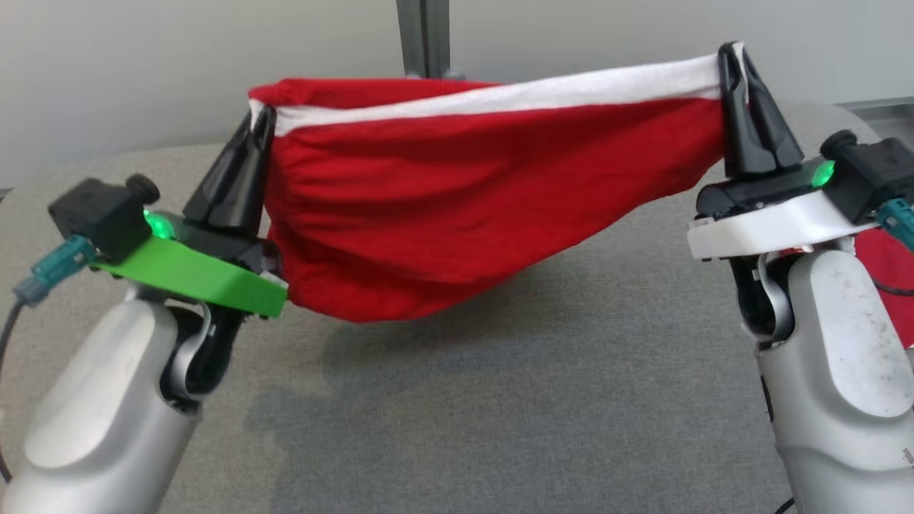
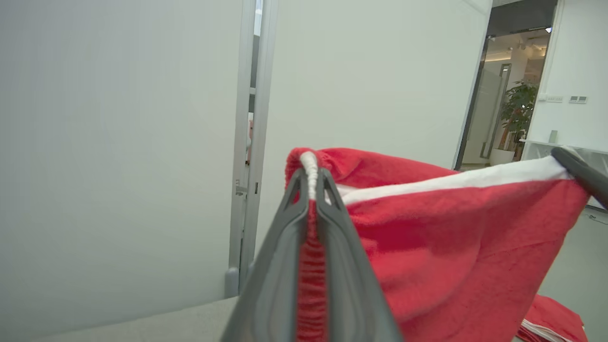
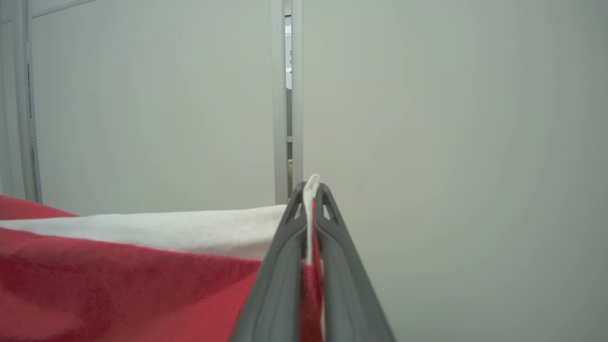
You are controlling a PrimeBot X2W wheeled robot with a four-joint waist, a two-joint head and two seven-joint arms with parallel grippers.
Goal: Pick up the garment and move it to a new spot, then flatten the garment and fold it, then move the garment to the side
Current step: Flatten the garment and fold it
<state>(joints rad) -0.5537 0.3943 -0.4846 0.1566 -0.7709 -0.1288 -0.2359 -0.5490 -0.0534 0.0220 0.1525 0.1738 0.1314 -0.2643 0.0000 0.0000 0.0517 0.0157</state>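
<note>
Grey surface (image 1: 500, 400): lies below everything, shadowed under the cloth.
Garment (image 1: 457, 214): red with a white band; hangs stretched between both grippers, sags in the middle, sits above the surface.
Left gripper (image 1: 260, 121): pinches the garment's left top corner, red cloth bunched between upright fingers.
Right gripper (image 1: 734, 57): pinches the white band at the right top corner, higher in the head view.
Second red cloth (image 1: 885, 264): lies behind the right forearm.
</note>
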